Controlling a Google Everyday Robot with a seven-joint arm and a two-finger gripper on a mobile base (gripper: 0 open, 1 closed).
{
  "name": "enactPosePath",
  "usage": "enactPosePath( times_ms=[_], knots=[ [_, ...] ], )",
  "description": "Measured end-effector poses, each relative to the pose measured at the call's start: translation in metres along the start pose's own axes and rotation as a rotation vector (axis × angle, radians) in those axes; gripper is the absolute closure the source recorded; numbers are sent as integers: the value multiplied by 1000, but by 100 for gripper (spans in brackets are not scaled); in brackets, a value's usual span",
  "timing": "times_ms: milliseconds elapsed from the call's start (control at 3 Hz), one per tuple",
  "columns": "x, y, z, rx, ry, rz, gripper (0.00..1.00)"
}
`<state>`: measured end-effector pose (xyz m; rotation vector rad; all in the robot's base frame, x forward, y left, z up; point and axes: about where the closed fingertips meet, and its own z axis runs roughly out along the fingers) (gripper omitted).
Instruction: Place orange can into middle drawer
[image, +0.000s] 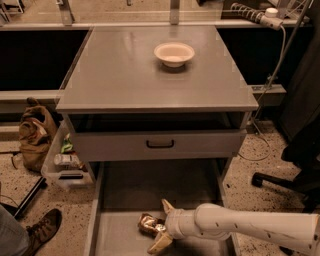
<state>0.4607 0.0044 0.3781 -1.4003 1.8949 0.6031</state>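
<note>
The orange can (148, 224) lies on its side on the floor of the open middle drawer (150, 185), near the drawer's front. My gripper (159, 226) reaches in from the right on a white arm (240, 227). Its fingers (167, 206) are spread apart, one above and one below the can's right end. The can rests on the drawer floor between the fingertips and is not clamped.
A white bowl (174, 53) sits on the cabinet top. The upper drawer front with a black handle (160, 144) is slightly open above the middle drawer. A brown bag (35, 134) and a plastic bin (64, 162) stand at the left. A shoe (42, 231) and a chair base (280, 182) are on the floor.
</note>
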Motion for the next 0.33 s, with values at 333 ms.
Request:
enactPosePath(
  times_ms=[333],
  knots=[
    [0, 0, 0, 0, 0, 0, 0]
  ],
)
